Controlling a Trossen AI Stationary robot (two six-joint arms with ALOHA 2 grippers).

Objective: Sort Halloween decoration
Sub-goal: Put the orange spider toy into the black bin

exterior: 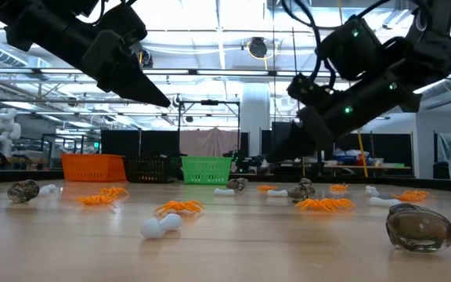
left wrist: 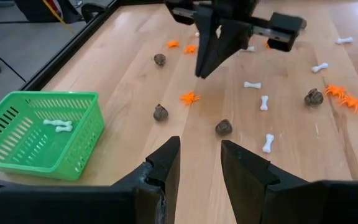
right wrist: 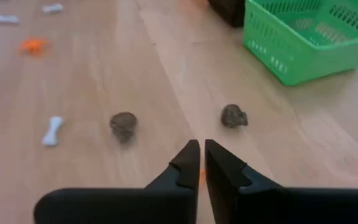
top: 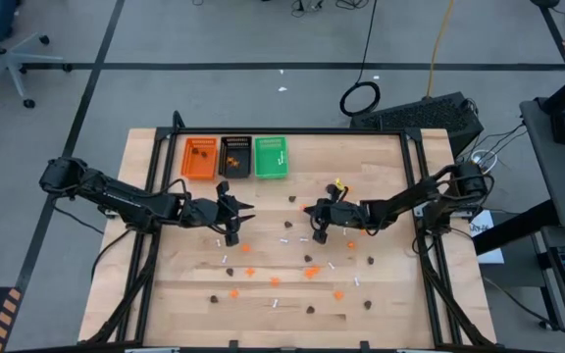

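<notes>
Across the bare wooden tabletop, scattered trinkets; behind, dark taped floor.

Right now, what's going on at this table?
Two robot arms are sorting Halloween trinkets that lie scattered over the table. The right end effector is shut over the table near two brown pieces; whether it holds anything is unclear. The left end effector is open and empty near the green tray, which holds white bones.

Robotics lab: humanoid robot, workbenches
</notes>
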